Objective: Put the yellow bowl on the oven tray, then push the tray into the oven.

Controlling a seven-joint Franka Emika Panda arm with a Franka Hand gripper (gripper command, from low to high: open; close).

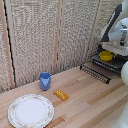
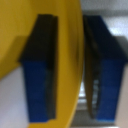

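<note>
The yellow dish is on or just over the dark baking sheet, which sticks out of the oven at the exterior view's right. I cannot tell whether the dish touches the sheet. My grabber reaches down from above onto the dish's rim. In the wrist view, the two blue-tipped fingers stand on either side of the yellow rim, with the grabber shut on it. My arm and the frame edge hide most of the oven.
The oven's slatted dark lower panel lies open in front of the sheet. On the wooden table are a blue cup, a small orange-yellow block and a large patterned white plate. A woven screen stands behind.
</note>
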